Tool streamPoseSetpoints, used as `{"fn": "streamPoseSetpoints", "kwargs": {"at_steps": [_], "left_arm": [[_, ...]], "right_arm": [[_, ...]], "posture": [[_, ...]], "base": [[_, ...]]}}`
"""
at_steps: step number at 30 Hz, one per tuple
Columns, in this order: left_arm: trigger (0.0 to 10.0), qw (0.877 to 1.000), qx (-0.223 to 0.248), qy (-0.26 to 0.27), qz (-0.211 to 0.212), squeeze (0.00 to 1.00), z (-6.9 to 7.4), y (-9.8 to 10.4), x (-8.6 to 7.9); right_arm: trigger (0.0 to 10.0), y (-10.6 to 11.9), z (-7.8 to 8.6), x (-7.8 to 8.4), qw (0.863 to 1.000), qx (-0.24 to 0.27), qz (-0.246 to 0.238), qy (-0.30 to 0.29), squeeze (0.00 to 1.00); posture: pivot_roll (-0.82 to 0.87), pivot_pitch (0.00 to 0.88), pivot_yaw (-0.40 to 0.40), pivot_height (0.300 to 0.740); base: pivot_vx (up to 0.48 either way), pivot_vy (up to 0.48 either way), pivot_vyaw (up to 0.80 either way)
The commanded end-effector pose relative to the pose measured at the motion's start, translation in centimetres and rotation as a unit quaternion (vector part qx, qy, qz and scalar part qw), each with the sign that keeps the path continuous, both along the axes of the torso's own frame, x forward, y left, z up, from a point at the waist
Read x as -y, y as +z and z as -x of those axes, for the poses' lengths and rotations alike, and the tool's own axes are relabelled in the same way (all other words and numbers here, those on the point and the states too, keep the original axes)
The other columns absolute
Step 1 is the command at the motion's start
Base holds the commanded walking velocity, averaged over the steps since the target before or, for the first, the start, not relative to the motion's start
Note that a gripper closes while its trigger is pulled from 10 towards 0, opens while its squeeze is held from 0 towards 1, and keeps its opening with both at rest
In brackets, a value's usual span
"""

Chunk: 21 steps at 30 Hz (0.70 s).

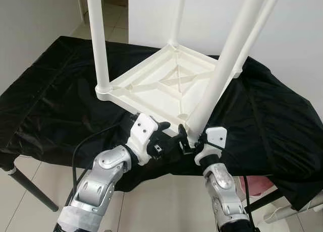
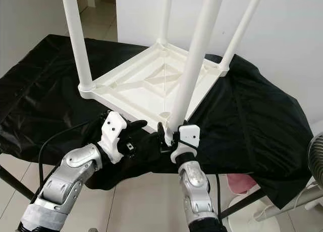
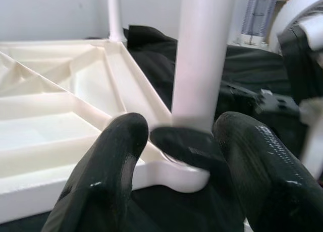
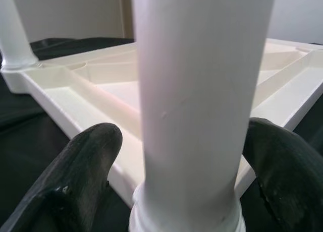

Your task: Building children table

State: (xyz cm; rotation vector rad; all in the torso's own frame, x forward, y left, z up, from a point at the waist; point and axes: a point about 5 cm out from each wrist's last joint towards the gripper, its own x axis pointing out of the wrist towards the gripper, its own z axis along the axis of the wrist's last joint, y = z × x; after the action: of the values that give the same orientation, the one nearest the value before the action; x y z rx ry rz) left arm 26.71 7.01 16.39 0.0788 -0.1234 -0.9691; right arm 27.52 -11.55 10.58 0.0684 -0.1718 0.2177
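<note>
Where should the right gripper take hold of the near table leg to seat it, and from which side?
Low on the near leg, just above its socket in the upturned tabletop. Come from the robot's side of the table, as the right gripper does now, fingers straddling the round shaft. The leg leans, so a low grip probably steers it best.

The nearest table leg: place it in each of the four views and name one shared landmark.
Left eye: nearest table leg, slanting up from near the centre.
Right eye: leg, centre.
Left wrist: leg, above the left gripper.
Right wrist: leg, between the right gripper fingers.
Landmark: upturned white tabletop.
</note>
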Motion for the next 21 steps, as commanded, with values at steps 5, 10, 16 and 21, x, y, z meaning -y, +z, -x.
{"fn": "streamPoseSetpoints", "kwargs": {"at_steps": [5,10,16,21], "left_arm": [[10.0,0.991,0.005,0.131,0.025,0.0,-0.7,0.0,-1.1],[10.0,0.984,0.007,0.172,0.037,0.0,-1.2,0.2,-1.8],[10.0,0.977,0.008,0.211,0.043,0.0,-2.4,-0.1,-2.7],[10.0,0.972,-0.013,0.224,0.071,0.0,-3.5,-0.9,-3.2]], "right_arm": [[10.0,-0.2,0.6,0.3,1.0,0.003,0.015,0.001,0.0],[10.0,-0.3,0.8,0.7,1.0,0.001,0.019,-0.012,0.0],[10.0,-0.7,0.4,1.4,0.999,0.001,0.027,-0.025,0.0],[10.0,-1.6,0.3,2.1,0.999,-0.007,0.043,-0.023,0.0]], "posture": [[0.03,0.0,-0.088,0.74],[0.02,0.0,-0.043,0.74],[0.0,0.0,-0.017,0.74],[-0.02,0.0,-0.006,0.74]], "base": [[0.0,0.0,0.0],[0.0,0.0,0.0],[0.0,0.0,0.0],[0.0,0.0,0.0]]}}
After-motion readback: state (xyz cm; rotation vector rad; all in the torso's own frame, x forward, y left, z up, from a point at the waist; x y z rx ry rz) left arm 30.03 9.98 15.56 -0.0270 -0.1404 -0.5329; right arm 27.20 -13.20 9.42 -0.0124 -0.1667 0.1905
